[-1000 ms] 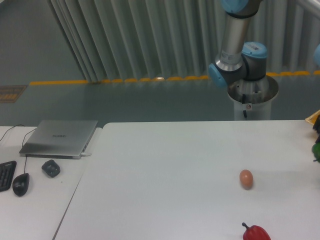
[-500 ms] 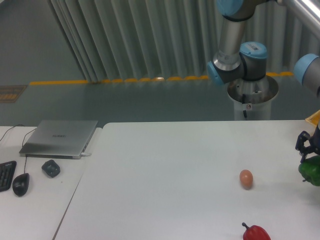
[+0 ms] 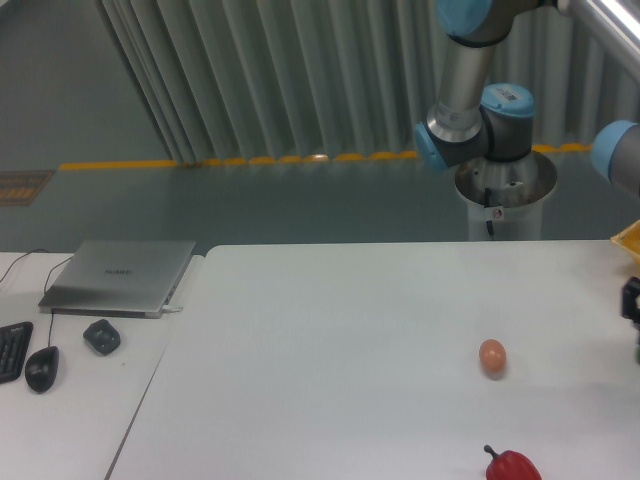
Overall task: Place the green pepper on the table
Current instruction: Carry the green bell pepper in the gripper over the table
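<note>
Black gripper [image 3: 632, 300] parts show only as a sliver at the right edge of the frame, above the table [image 3: 350, 340]; whether the fingers are spread or closed cannot be told, nor what they hold. No part of the green pepper can be made out for certain (the sliver below the gripper at the edge is too small to read). From the gripper outward, a small brown egg [image 3: 492, 357] rests on the white tabletop, and a red pepper [image 3: 511, 466] lies near the front edge, well apart from the egg. On the adjoining desk [image 3: 60, 420] to the left sit a closed laptop [image 3: 120, 276], a mouse [image 3: 41, 368] and a keyboard [image 3: 12, 350].
</note>
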